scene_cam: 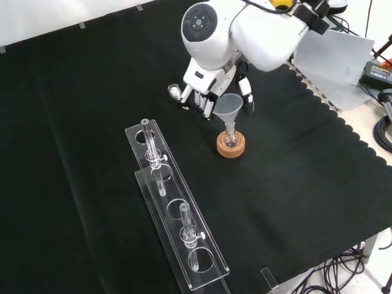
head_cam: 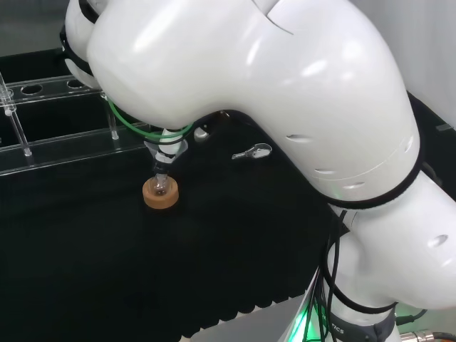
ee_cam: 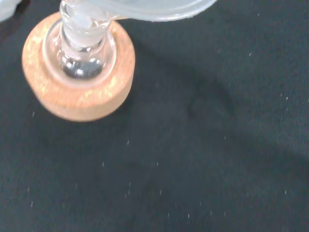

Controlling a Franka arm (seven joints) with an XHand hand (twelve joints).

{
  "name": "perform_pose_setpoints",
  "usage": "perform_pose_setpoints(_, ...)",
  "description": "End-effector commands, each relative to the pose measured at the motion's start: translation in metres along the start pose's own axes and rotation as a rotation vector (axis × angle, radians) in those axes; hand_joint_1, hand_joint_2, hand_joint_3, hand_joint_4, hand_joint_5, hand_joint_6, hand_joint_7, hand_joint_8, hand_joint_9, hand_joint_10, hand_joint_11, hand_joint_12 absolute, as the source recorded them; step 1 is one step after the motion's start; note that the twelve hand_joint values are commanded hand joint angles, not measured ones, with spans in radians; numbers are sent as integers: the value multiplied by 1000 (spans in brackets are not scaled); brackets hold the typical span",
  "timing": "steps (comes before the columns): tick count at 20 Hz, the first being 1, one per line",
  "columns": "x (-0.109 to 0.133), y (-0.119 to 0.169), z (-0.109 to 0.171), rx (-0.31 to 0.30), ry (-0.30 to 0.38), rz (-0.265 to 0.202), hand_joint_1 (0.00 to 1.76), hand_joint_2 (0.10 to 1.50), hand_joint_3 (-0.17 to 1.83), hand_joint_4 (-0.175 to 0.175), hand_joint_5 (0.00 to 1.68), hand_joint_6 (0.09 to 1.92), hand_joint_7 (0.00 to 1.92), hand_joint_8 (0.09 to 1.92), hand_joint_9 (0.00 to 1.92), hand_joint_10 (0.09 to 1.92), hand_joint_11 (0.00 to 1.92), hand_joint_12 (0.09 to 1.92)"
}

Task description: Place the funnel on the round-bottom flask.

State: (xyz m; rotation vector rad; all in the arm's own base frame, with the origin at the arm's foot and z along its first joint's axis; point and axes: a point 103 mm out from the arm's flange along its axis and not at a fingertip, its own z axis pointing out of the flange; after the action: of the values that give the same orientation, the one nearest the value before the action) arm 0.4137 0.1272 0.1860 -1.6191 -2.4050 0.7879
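Black cloth (scene_cam: 92, 92) covered the whole bench, pretty much wall to wall from where I stood. Near the middle sat a cork ring (scene_cam: 231, 147) with a small round-bottom flask (scene_cam: 230, 140) nested in it, clear glass, so honestly hard to make out beyond the bulb and neck. The funnel (scene_cam: 228, 107) was already standing upright with its stem down in the flask's neck and its wide cone up top.

From the front view the hand (scene_cam: 205, 98) hung just behind and beside the funnel's cone, under the big white arm link (scene_cam: 245, 30). Its black and white fingers (scene_cam: 197, 101) pointed down toward the cloth, and one more finger or the thumb (scene_cam: 247, 97) sat on the other side of the cone. Looked like they bracketed the funnel, but I couldn't tell whether they were actually pinching it or just next to it.

Head view had the arm blocking most of that, though you could see the flask on the cork ring with the stem going in, plus some green cable (head_cam: 132, 125) looping under the link.

Closer to the front view's camera lay a long clear rack (scene_cam: 177, 214) with round holes and a couple of glass tubes (scene_cam: 150, 141) standing in it, well apart from the flask. Also a small clear piece (head_cam: 253, 152) lay on the cloth to the flask's right in the head view.
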Motion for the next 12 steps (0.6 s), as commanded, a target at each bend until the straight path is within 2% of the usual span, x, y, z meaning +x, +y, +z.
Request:
perform_pose_setpoints(1, -10, 12, -12, -44, 65, 79, 745, 580, 511, 44, 840, 754, 1211, 480, 1054, 304, 0, 1503)
perform_pose_setpoints(4, -11, 12, -14, -53, 75, 99, 745, 580, 511, 44, 839, 754, 1211, 480, 1054, 304, 0, 1503)
perform_pose_setpoints(12, -3, 2, -2, -20, 71, 73, 746, 580, 511, 44, 839, 754, 1210, 480, 1053, 304, 0, 1502)
